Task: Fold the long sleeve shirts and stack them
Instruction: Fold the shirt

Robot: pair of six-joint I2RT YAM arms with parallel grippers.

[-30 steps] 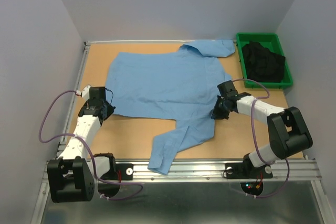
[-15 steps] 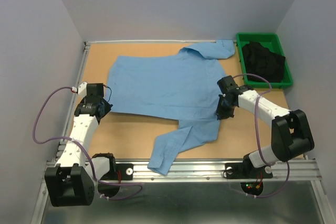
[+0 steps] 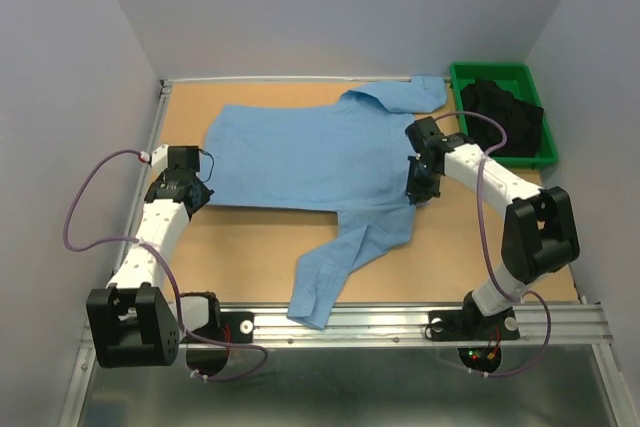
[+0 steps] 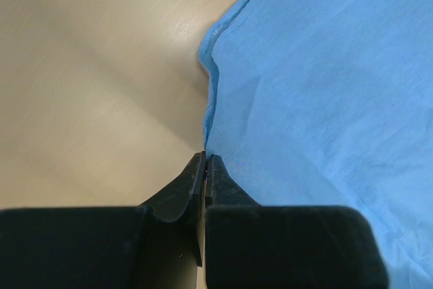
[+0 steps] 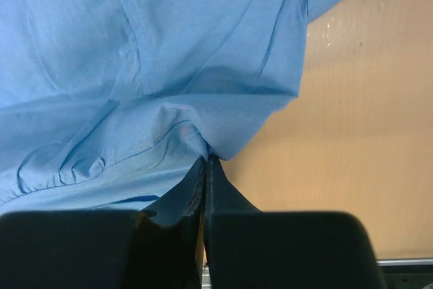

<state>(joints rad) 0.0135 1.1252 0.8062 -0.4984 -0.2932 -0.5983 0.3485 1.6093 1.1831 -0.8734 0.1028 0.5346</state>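
Observation:
A light blue long sleeve shirt (image 3: pixel 310 157) lies spread across the wooden table, collar to the right, one sleeve trailing toward the near edge (image 3: pixel 325 282). My left gripper (image 3: pixel 197 190) is shut on the shirt's left hem edge (image 4: pixel 211 120); the cloth runs straight into its closed tips (image 4: pixel 206 159). At the shirt's right side my right gripper (image 3: pixel 413 187) is shut on a bunched pinch of fabric (image 5: pixel 183 133), which puckers at its tips (image 5: pixel 206 160).
A green bin (image 3: pixel 535 152) with dark clothing (image 3: pixel 500 117) stands at the back right corner. Bare wood (image 3: pixel 250 247) shows in front of the shirt. A metal rail (image 3: pixel 400 319) runs along the near edge by the arm bases.
Both grippers moved away from the near edge, lifting the shirt's lower edge with them. The right gripper closed on the fabric.

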